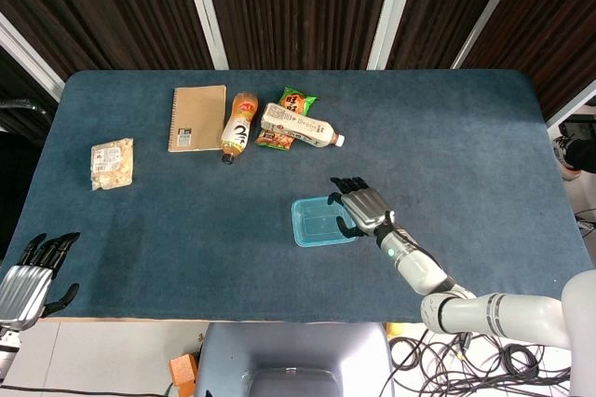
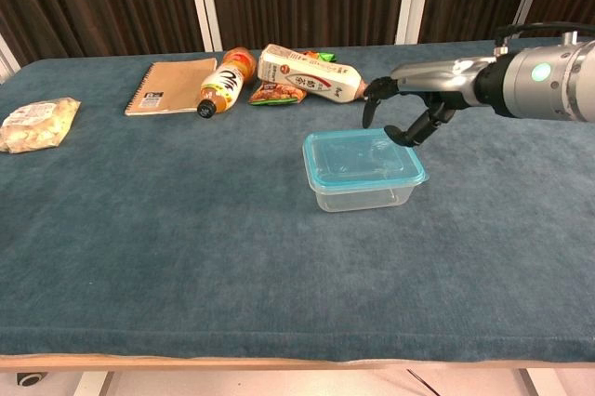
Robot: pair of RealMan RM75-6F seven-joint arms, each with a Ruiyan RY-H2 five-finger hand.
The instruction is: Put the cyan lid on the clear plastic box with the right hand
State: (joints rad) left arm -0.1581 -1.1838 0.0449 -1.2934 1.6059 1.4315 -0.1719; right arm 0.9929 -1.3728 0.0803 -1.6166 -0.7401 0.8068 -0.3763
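Note:
The cyan lid (image 2: 361, 156) lies flat on top of the clear plastic box (image 2: 362, 189), which stands right of the table's middle. In the head view the lidded box (image 1: 321, 220) shows as a cyan rectangle. My right hand (image 2: 404, 104) hovers just above the lid's far right part, fingers spread and curved downward, holding nothing. In the head view the right hand (image 1: 361, 206) overlaps the box's right edge. My left hand (image 1: 33, 276) hangs off the table's near left corner, fingers apart and empty.
At the back lie a brown spiral notebook (image 1: 196, 117), a black-capped orange bottle (image 1: 239, 126), a white milk-tea bottle (image 1: 300, 126) and snack packets (image 1: 298, 98). A bag of snacks (image 1: 113, 163) sits at the far left. Blue cloth covers the table (image 1: 186, 220).

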